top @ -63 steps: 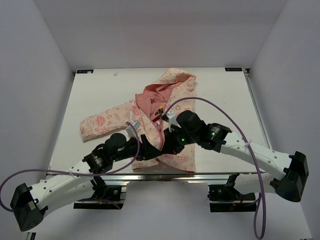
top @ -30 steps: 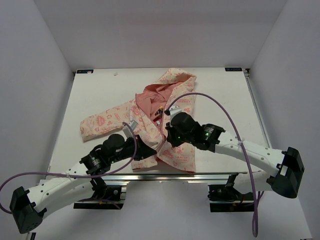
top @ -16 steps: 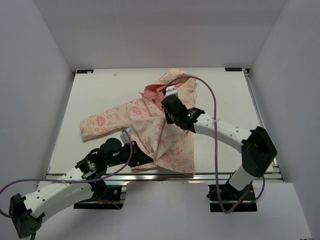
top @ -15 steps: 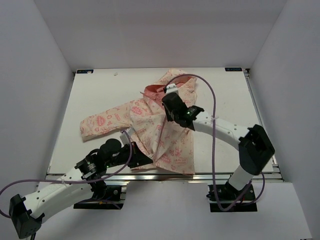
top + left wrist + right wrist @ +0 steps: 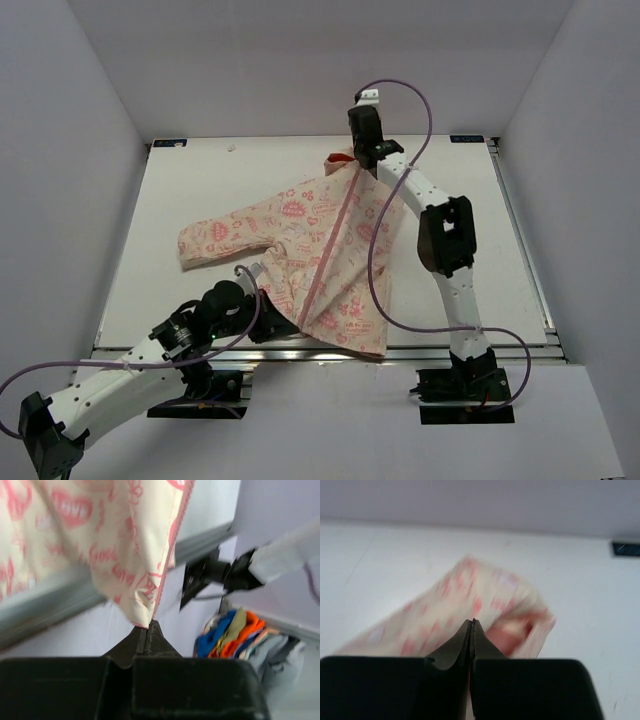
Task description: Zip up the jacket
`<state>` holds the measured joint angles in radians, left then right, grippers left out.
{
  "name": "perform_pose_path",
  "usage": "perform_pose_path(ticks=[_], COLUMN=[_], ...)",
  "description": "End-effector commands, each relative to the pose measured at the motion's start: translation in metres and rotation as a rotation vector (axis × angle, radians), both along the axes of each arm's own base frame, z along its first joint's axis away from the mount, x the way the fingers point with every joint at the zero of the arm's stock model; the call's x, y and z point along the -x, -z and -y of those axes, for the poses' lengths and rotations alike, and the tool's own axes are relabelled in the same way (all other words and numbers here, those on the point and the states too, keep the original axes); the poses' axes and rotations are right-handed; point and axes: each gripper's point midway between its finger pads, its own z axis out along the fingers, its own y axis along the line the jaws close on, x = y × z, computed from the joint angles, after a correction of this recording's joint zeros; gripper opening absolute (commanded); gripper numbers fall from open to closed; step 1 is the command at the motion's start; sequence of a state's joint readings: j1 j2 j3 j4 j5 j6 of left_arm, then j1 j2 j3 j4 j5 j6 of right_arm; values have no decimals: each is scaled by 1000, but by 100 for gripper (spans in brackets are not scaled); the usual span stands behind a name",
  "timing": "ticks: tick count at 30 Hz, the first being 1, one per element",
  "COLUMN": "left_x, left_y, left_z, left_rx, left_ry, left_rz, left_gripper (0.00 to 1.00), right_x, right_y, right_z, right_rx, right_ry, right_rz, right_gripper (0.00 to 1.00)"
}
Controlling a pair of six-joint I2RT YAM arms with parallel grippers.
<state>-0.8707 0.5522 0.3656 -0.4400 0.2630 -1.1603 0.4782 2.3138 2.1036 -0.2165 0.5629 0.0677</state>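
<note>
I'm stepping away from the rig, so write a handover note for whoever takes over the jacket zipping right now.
Left claw: shut on the jacket hem, at the zipper's lower end.
Right claw: shut at the collar end, apparently on the zipper pull; that view is blurred.
Jacket: stretched between both claws, one sleeve spread flat.
Done: zipper looks closed up to the collar.
To do: check the top, release, withdraw.

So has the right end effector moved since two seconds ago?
Yes. The right end effector went from over the front of the jacket at mid-table to the far edge of the table, by the hood.
</note>
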Motion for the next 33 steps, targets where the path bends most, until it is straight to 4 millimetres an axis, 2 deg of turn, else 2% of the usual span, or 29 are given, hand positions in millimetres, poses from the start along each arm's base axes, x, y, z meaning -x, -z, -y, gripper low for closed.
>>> perform_pose_path(ticks=[1, 2, 3, 5, 8, 9, 10, 11, 12, 14, 15, 16, 17, 18, 19, 20, 21, 22, 23, 24, 25, 26, 27, 28, 29, 30, 31, 32, 33], left_x=[41, 41, 41, 40, 31, 27, 22, 18, 16, 5, -3, -10, -25, -36, -47, -59, -65, -81, -92, -108, -136, -155, -186, -214, -233, -262, -283, -294, -305], left_y=[19, 21, 23, 27, 24, 24, 19, 15, 17, 3, 3, -2, -24, -26, -37, -63, -70, -78, -84, -91, -94, -94, -100, -101, -104, -108, -107, -104, -99], left_z=[-14, -14, -14, -14, -11, -10, -6, -4, -7, -3, -9, -11, -7, -20, -24, -21, -28, -35, -41, -41, -62, -72, -73, -98, -111, -120, -165, -177, -201], left_rx=[-81, -84, -87, -96, -111, -120, -138, -153, -201, -250, -312, -345, -358, -442, -477, -471, -504, -540, -571, -591, -633, -661, -623, -595, -560, -493, -464, -421, -436], left_ry=[106, 97, 88, 74, 60, 63, 67, 73, 88, 98, 86, 73, 60, 6, -30, -60, -91, -156, -184, -223, -329, -347, -404, -474, -506, -537, -630, -635, -686], left_rz=[-180, -185, -199, -216, -190, -164, -154, -141, -126, -96, -56, -27, 37, 63, 102, 153, 174, 223, 259, 283, 293, 320, 366, 355, 357, 385, 364, 355, 348], left_gripper=[0, 0, 0, 0, 0, 0, 15, 95, 98, 98, 98, 98, 98, 98, 98, 98, 98, 98, 98, 98, 98, 98, 98, 98, 98, 98, 98, 98, 98], right_x=[-69, -77, -82, -85, -82, -79, -74, -69, -60, -37, -28, -10, -2, 11, 29, 39, 49, 67, 79, 95, 109, 122, 138, 148, 163, 176, 184, 194, 209], right_y=[-54, -66, -59, -63, -56, -47, -60, -63, -62, -81, -84, -94, -100, -96, -107, -109, -110, -123, -108, -122, -113, -91, -101, -96, -72, -78, -73, -64, -55], right_z=[89, 92, 99, 102, 90, 81, 74, 69, 55, 44, 41, 44, 47, 48, 53, 58, 61, 67, 76, 83, 87, 96, 102, 108, 121, 132, 141, 160, 171], right_rx=[38, 55, 62, 41, 2, -14, -39, -59, -103, -148, -180, -195, -215, -222, -240, -252, -259, -286, -286, -304, -306, -323, -343, -352, -361, -377, -391, -421, -425], right_ry=[224, 219, 220, 204, 93, 34, -12, -49, -112, -200, -214, -222, -215, -214, -206, -187, -176, -154, -105, -91, -75, -26, -12, 6, 62, 83, 111, 176, 205], right_rz=[230, 288, 296, 318, 297, 267, 267, 251, 216, 202, 193, 187, 186, 148, 143, 129, 114, 106, 64, 74, 28, -23, -11, -28, -88, -78, -96, -124, -141], right_gripper=[0, 0, 0, 0, 0, 0, 0, 0, 11, 31, 52, 62, 68, 86, 89, 89, 89, 89, 89, 89, 89, 89, 89, 89, 89, 89, 89, 89, 89])
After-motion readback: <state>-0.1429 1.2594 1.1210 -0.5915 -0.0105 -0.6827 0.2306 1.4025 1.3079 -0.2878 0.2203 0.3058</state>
